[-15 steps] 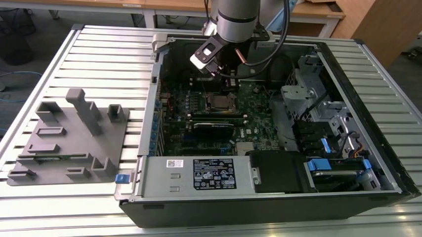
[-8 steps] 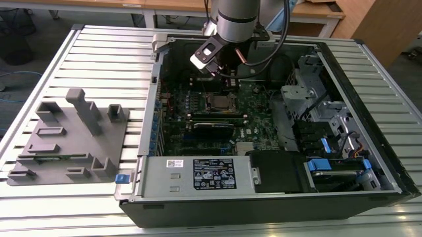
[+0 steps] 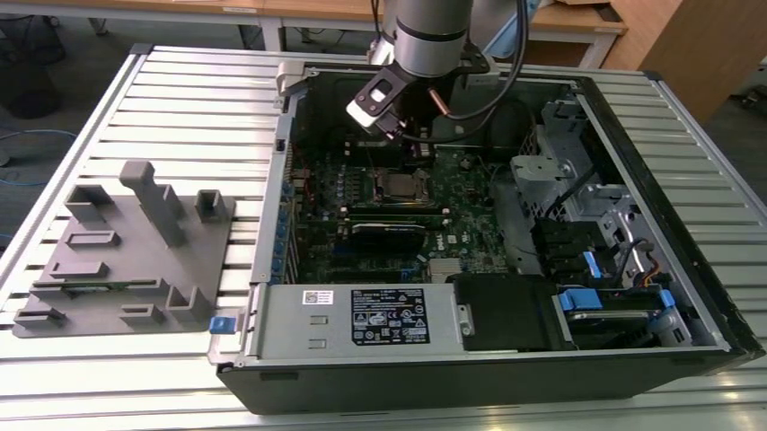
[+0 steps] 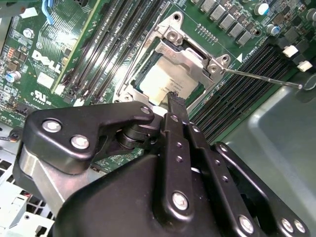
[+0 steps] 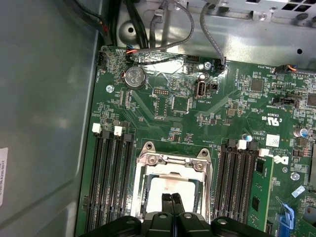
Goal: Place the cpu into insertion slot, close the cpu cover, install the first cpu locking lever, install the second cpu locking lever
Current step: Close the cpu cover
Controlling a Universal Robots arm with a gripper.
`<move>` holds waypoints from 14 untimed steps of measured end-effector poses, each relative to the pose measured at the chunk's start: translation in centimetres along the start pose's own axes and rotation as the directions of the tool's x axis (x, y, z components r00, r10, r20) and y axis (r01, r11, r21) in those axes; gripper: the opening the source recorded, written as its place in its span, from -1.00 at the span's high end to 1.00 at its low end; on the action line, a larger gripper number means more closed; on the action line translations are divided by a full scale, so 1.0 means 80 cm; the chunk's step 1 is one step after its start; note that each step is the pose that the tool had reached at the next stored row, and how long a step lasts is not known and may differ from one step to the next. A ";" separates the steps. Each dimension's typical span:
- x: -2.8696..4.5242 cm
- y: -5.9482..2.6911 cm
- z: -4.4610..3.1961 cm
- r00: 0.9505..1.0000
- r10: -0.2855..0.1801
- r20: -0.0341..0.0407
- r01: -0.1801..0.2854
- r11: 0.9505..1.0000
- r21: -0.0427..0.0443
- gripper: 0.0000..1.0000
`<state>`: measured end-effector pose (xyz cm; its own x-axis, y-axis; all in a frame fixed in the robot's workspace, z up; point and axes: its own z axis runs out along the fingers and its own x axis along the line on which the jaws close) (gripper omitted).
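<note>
- A robot arm [image 3: 426, 36] reaches into an open desktop computer case [image 3: 480, 377] of dark painted sheet metal. Inside lie a glossy green motherboard [image 5: 187, 123], rows of long black memory slots [image 5: 111, 182], a round silver coin battery [image 5: 134, 76] and looping grey cables [image 5: 182, 15].
- The gripper [image 4: 173, 98], made of matte black linkage bars with bright rivets, hangs over the socket. Its two narrow fingers [image 5: 166, 203] are pressed together with nothing visible between them. Whether the tips touch the chip cannot be told.
- The cpu [image 4: 163, 81], a flat square with a pale silvery-grey, faintly brushed top, sits in the insertion slot [image 4: 142, 75], whose dark frame edges it.
- The cpu cover [image 4: 195, 55], a thin bright steel frame with a large square cut-out, lies around the chip. The chip's top shows through the opening in both wrist views.
- A thin steel rod [image 4: 261, 78] runs out from one corner of the socket and stands above the neighbouring memory slots.
- In the exterior view the case rests on a table [image 3: 180, 81] of ribbed, pale metal slats.
- A grey moulded fixture block [image 3: 120, 242] with upright posts stands on the table, close beside the case at the exterior view's left.
- Wooden desks [image 3: 323, 9] and a grey floor lie beyond.
</note>
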<state>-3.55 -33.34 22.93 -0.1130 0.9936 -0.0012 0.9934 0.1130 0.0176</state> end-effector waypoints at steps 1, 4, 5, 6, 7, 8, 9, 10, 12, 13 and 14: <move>0.0000 0.000 0.0000 1.000 -0.004 0.000 0.004 1.000 0.000 0.79; 0.0000 0.000 0.0000 1.000 -0.011 0.000 0.011 1.000 0.000 0.79; 0.0000 0.000 0.0000 1.000 -0.013 0.000 0.013 1.000 0.000 0.79; 0.0000 0.000 0.0000 1.000 -0.016 0.000 0.016 1.000 0.000 0.79; 0.0000 0.000 0.0000 1.000 -0.017 0.000 0.017 1.000 0.000 0.79; 0.0000 0.000 0.0000 1.000 -0.018 0.000 0.018 1.000 0.000 0.79; 0.0000 0.000 0.0000 1.000 -0.019 0.000 0.019 1.000 0.000 0.79; 0.0000 0.000 0.0000 1.000 -0.019 0.000 0.019 1.000 0.000 0.79; 0.0000 0.000 0.0000 1.000 -0.019 0.000 0.019 1.000 0.000 0.79; 0.0000 0.000 0.0000 1.000 -0.019 0.000 0.019 1.000 0.000 0.79; 0.0000 0.000 0.0000 1.000 -0.019 0.000 0.019 1.000 0.000 0.79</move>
<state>-3.55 -33.35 22.94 -0.1320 0.9912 -0.0013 0.9911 0.1320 0.0175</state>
